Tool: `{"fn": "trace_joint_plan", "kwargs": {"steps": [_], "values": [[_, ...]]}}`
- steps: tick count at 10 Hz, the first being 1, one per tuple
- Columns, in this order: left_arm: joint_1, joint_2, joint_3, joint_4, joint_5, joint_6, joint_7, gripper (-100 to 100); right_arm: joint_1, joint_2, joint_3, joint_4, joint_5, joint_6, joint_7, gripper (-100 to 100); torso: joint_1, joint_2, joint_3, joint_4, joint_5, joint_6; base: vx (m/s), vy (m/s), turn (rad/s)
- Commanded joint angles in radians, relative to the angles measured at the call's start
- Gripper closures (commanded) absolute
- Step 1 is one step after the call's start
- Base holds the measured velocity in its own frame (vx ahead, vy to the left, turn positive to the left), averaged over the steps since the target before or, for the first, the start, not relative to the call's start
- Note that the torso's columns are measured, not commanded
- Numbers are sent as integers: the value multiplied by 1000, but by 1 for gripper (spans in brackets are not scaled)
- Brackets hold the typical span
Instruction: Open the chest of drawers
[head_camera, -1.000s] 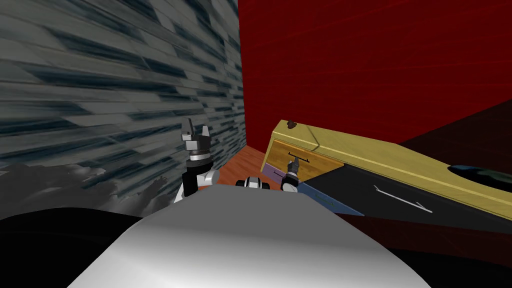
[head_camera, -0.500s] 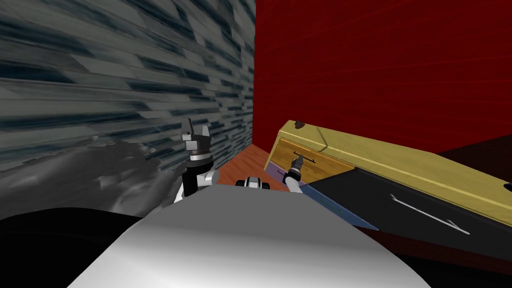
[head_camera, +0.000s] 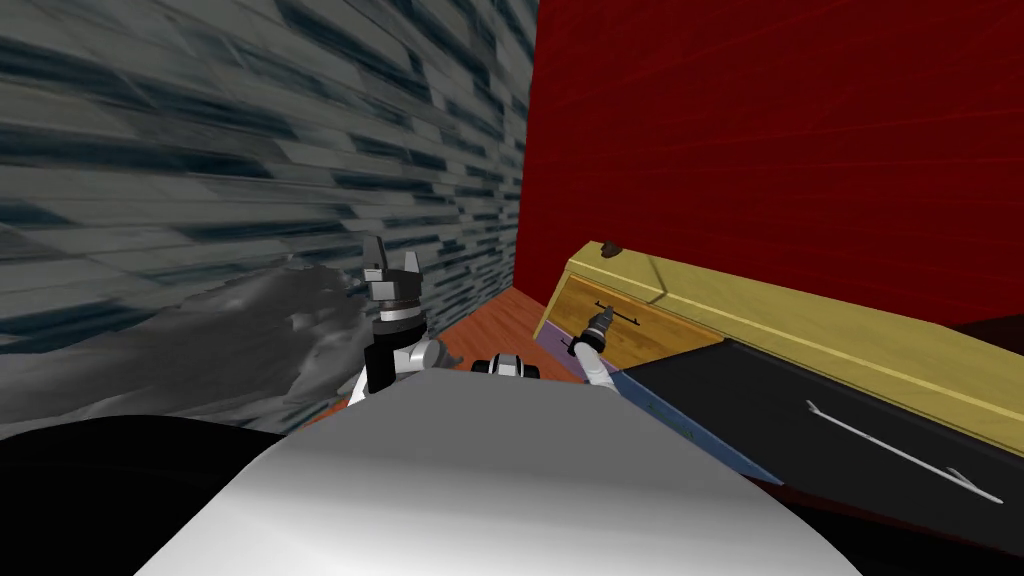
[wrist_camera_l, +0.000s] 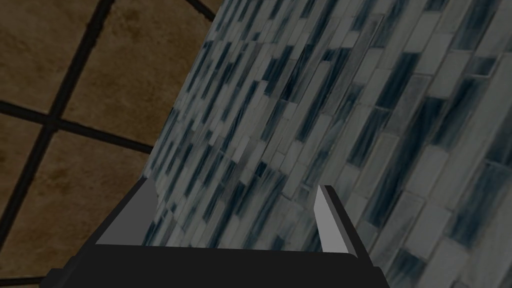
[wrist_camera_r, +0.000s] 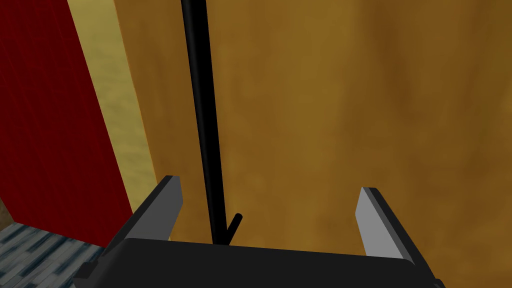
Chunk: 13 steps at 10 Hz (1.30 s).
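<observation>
The right arm (head_camera: 596, 364) reaches forward to the chest of drawers (head_camera: 760, 300), and the right gripper (head_camera: 603, 318) is close before its front with the fingers wide apart. The left arm (head_camera: 385, 352) stands well apart from the chest of drawers, and the left gripper (head_camera: 390, 262) points up, its fingers also apart.

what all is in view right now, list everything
chest of drawers: one, yellow top, against the red wall
drawer front: one, brown, under the top's left end
handle: one, black, on the drawer front
dark panel: one, black, right of the drawer front
light grey bar: one, on the dark panel
small object: one, dark, on the top's far left corner; cannot tell what it is
red wall: one, behind the chest
tiled wall: one, grey and dark blue, left
floor: reddish brown, in the corner
lumpy mass: one, grey, by the tiled wall
left gripper: raised, open
right gripper: open, handle between its fingers, not gripped
</observation>
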Motion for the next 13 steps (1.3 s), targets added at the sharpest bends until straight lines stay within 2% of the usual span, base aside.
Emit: {"fn": "trace_joint_plan", "kwargs": {"steps": [1,2,3,4,5,6,7,8,9,10,11,13], "values": [[0,0,0,0,0,0,0,0,-64,-6,-20,37,-73,5,34,-100,-2,0,0,0,0,1,-60,8,3],[0,0,0,0,0,0,0,0,-105,-20,-55,84,-108,19,82,-100,-6,-4,-2,-1,-1,2,-133,23,318],[0,0,0,0,0,0,0,0,-128,-20,-55,100,-134,19,83,-100,-4,-1,0,0,-1,0,-145,37,224],[0,0,0,0,0,0,0,0,-144,-20,-55,100,-158,19,83,-100,-3,0,0,0,-1,2,-65,23,32],[0,0,0,0,0,0,0,0,-132,-18,-55,92,-144,18,86,-100,-4,-4,-2,-1,-1,2,-19,7,3],[1,0,0,0,0,0,0,0,-85,-6,-20,44,-97,5,37,100,-4,-6,-3,-1,-1,2,128,-44,-375],[1,0,1,0,0,0,0,0,-64,-6,-20,37,-78,5,34,100,-7,-11,-6,-3,-2,3,177,-43,-291],[1,0,0,0,0,0,0,0,-37,8,16,-6,-48,-10,5,100,-9,-12,-7,-4,-4,1,211,-58,-341],[1,0,1,0,0,0,0,0,-1,8,16,-27,-24,-10,-7,100,-12,-13,-8,-4,-4,1,181,-34,-229],[1,0,0,0,0,0,0,0,16,8,16,-27,7,-10,-15,100,-15,-13,-7,-5,-6,0,66,-1,-30],[1,0,0,0,0,0,0,0,53,22,52,-87,38,-24,-49,100,-17,-12,-6,-6,-9,-2,118,-28,-327],[1,0,0,0,0,0,0,0,96,22,52,-91,97,-24,-65,100,-15,-12,-6,-8,-9,3,115,-10,-118]]}}
